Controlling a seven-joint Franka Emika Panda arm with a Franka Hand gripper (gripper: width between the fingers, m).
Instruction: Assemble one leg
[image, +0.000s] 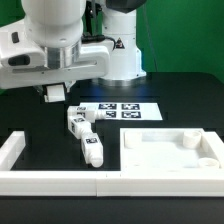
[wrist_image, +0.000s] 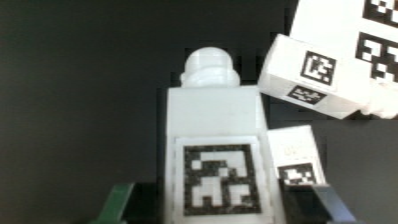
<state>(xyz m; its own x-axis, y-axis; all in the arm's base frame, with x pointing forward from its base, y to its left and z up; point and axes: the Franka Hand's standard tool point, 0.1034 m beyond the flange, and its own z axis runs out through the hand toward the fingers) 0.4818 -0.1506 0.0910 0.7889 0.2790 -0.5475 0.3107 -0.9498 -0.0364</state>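
The jaws of the white robot arm are grasping a short, stubby white plastic leg (wrist_image: 217, 120) with a black-and-white square tag. They are holding it just above the black worktop (image: 30, 120), to the exterior view's left of the thin white marker board (image: 120, 110). Matching spare white pegs (image: 78, 118) are lying on the worktop just beside that board's near left corner.
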